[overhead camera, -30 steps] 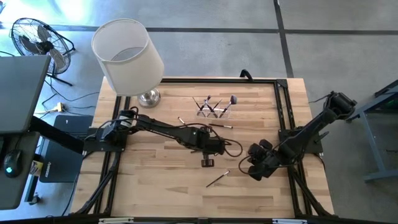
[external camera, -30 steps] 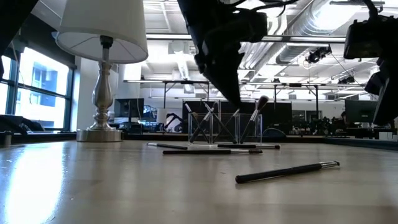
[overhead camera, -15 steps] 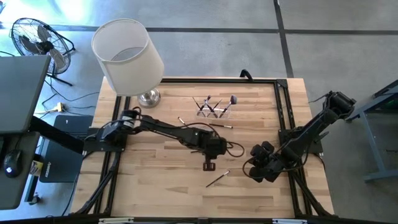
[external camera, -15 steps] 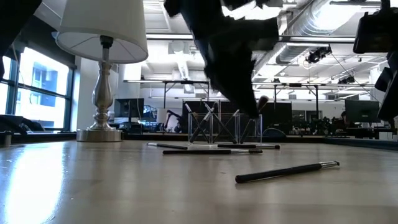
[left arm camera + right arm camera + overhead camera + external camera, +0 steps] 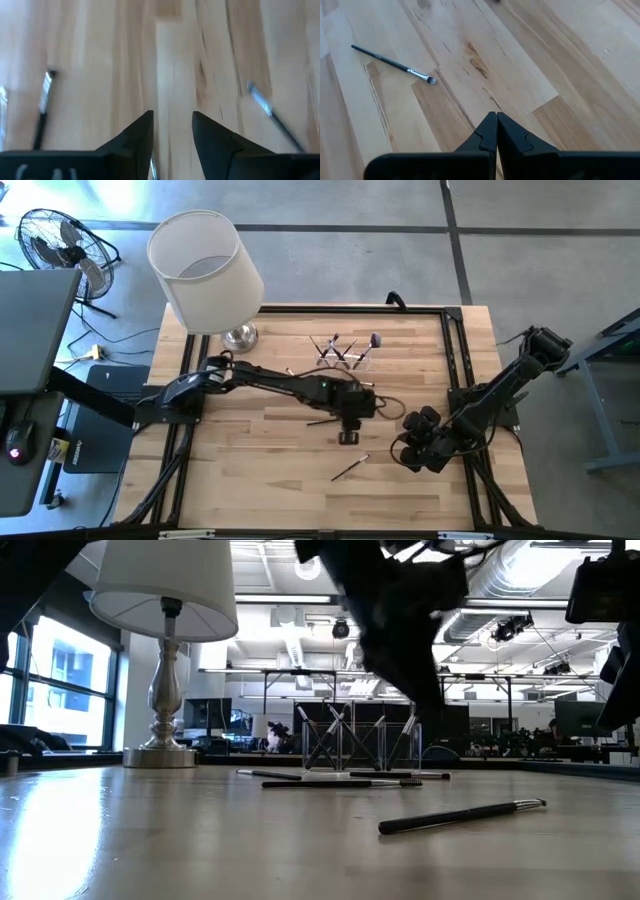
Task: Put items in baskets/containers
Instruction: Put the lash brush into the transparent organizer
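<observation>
A small clear holder stands at the table's far middle, with several slim brushes leaning in it. More brushes lie flat on the wood: one near the front, one beside my left arm, and one in front of the holder. My left gripper hangs open above the table's middle, fingers pointing down. Two brushes lie on the wood either side of its fingers. My right gripper is shut above the wood toward the right, holding nothing.
A tall lamp with a big white shade stands at the far left corner on a silver base. A black frame runs along the table's edges. Bare wood lies at the near left.
My left gripper has moved toward the table's right edge and slightly toward the far edge, staying above the wood. As its arm swung away, the brush lying beside it came into sight. The brushes and the holder have stayed put.
</observation>
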`<state>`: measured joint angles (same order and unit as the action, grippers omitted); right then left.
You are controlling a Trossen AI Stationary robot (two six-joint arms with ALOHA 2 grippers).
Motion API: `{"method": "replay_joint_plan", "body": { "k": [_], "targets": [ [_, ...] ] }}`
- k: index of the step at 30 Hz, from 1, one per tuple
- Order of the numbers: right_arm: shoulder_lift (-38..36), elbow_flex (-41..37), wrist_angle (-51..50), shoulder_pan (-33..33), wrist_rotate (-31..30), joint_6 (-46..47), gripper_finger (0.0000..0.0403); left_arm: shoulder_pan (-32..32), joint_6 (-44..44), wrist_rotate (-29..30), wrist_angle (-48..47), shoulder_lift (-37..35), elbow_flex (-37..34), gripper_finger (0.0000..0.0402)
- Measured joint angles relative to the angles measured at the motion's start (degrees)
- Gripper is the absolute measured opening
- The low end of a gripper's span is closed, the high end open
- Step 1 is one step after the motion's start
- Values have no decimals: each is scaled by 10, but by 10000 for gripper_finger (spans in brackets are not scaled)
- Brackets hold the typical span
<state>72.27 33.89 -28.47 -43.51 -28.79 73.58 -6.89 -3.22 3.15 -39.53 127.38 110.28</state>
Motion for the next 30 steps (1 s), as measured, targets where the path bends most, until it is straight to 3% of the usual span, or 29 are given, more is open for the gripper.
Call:
{"method": "replay_joint_plan", "body": {
  "k": [8, 10, 19, 30],
  "targets": [
    [0, 0, -9, 0, 0, 10, 0, 26, -15, -16, -67, 66, 73, 136],
    [0, 0, -8, 0, 0, 12, 0, 29, -14, -28, -99, 69, 77, 136],
    [0, 0, -11, 0, 2, 14, 0, 27, 1, -28, -72, 103, 76, 136],
    [0, 0, -10, 0, 3, 28, 0, 27, 2, -21, -106, 122, 76, 125]
  ]
}}
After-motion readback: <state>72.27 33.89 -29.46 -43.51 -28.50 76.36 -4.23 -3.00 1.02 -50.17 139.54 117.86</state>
